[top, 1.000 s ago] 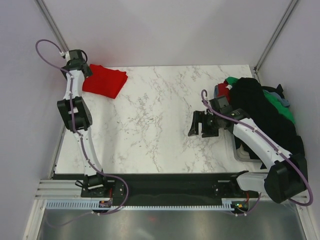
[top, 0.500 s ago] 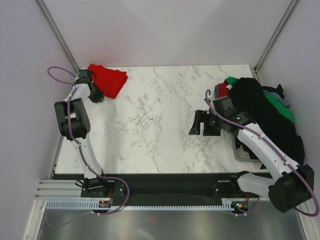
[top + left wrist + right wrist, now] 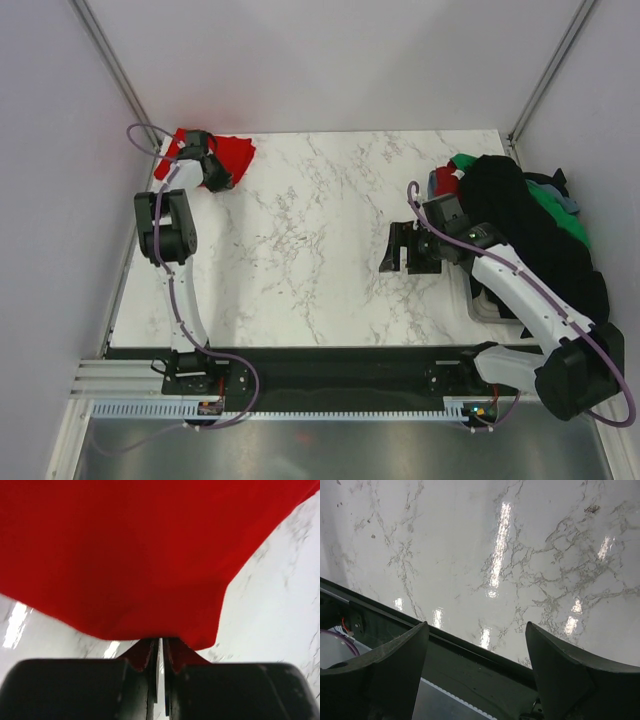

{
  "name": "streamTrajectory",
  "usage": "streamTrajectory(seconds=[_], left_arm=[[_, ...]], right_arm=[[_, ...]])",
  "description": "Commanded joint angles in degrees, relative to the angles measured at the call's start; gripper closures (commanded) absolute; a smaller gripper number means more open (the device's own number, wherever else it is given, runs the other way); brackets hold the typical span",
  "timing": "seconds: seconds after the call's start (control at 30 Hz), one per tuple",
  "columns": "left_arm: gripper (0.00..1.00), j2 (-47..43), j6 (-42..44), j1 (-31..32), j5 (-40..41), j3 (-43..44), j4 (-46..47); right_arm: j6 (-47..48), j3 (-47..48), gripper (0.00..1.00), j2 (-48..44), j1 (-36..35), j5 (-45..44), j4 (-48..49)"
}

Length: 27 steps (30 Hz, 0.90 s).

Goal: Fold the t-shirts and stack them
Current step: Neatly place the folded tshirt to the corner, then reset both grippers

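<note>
t-shirt [image 3: 150,555], red, pinched by left gripper [image 3: 160,652] at its near right corner. right gripper [image 3: 476,630] spread over counter [image 3: 470,540], beside shirt pile [image 3: 520,220] at right edge.

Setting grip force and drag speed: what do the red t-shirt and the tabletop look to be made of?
Red t-shirt: soft matte cloth, likely cotton knit; it sags and puckers where the left gripper pinches it. Table: glossy white marble-look surface, grey veins and sharp lamp reflections; real stone or laminate, cannot tell.
</note>
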State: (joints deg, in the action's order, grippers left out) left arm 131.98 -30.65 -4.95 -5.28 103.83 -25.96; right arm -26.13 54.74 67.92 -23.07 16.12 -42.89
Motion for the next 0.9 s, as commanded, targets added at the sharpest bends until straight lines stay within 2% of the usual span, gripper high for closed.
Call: streamTrajectory(seconds=[0.0,0.2,0.3,0.37,0.4,0.43,0.5,0.53,0.63,0.77,0.87], left_arm=[[0.89,3.7,-1.2,0.5,-0.9,9.6,-0.1],[0.80,8.9,1.2,1.1,-7.8,24.6,-2.3],[0.72,6.5,0.8,1.4,-12.1,24.0,-2.7],[0.57,3.1,0.9,1.7,-13.5,20.8,-2.7],[0.50,-1.2,1.3,1.7,-14.0,16.4,-2.6],[0.36,-4.0,1.4,1.7,-14.0,13.8,-2.6],[0.24,-12.2,3.2,1.6,-13.4,6.1,-2.5],[0.13,-14.9,3.9,1.6,-12.8,3.8,-2.6],[0.02,-25.8,6.2,1.1,-12.0,-4.6,-2.9],[0.01,-37.9,7.1,0.8,-13.4,-13.7,-5.5],[0.00,-45.5,7.6,0.8,-18.0,-20.5,-7.0]], right_arm=[[0.6,-0.2,0.14,0.7,-0.2,-1.1,0.8],[0.1,-0.7,0.14,0.7,-0.1,-1.3,1.3],[-0.4,-0.4,0.14,0.3,-0.1,-1.0,1.4],[-0.8,0.1,0.14,-0.2,-0.2,-0.9,1.1],[-0.9,0.3,0.14,-0.9,-0.1,-0.9,1.0],[-0.9,0.5,0.14,-1.0,-0.2,-0.9,0.8],[-0.9,0.8,0.14,-1.9,-0.2,-0.9,0.2],[-0.9,1.0,0.14,-2.3,-0.3,-0.9,-0.1],[-1.1,1.2,0.14,-4.1,-0.2,-0.9,-0.9],[-1.7,1.0,0.14,-7.1,-0.5,-1.3,-2.2],[-2.6,0.6,0.14,-9.8,-0.7,-2.0,-3.7]])
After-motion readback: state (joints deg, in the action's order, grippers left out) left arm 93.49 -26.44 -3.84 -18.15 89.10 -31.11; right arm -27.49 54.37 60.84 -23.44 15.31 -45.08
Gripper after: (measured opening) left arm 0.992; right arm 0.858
